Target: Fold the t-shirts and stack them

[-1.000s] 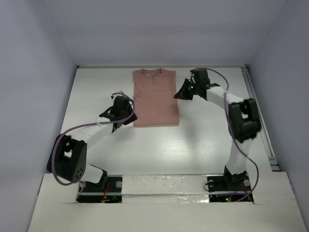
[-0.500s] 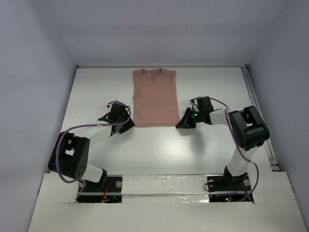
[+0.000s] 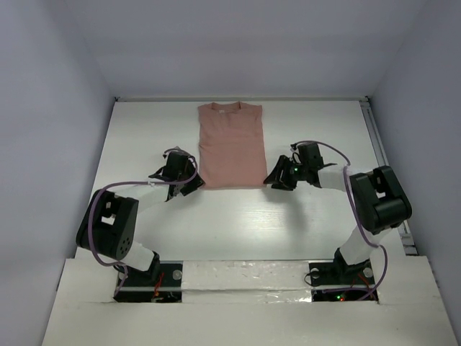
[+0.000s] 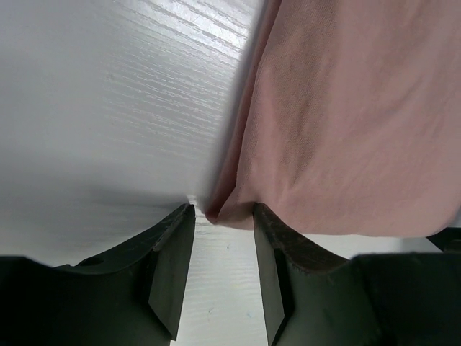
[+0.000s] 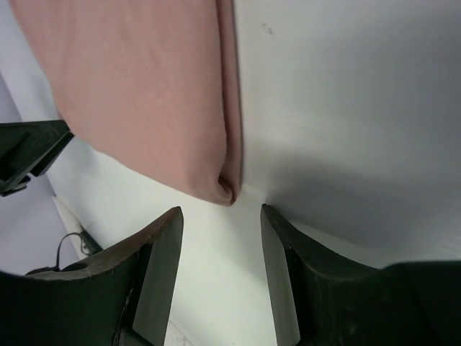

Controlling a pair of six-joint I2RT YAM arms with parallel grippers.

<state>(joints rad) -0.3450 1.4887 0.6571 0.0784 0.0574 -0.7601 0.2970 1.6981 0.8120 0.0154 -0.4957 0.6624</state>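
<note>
Swings the right end effector [image 3: 276, 179] from beside the middle of the t-shirt's [image 3: 232, 148] right edge down to its near right corner, jaws now apart. Shifts the left end effector [image 3: 189, 184] slightly nearer, to the near left corner.

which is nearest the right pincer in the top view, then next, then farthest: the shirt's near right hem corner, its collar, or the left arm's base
1. hem corner: just left of the right pincer, right at its tips.
2. collar: at the far end of the shirt, towards the back wall.
3. left base: at the near table edge, across on the left.
</note>
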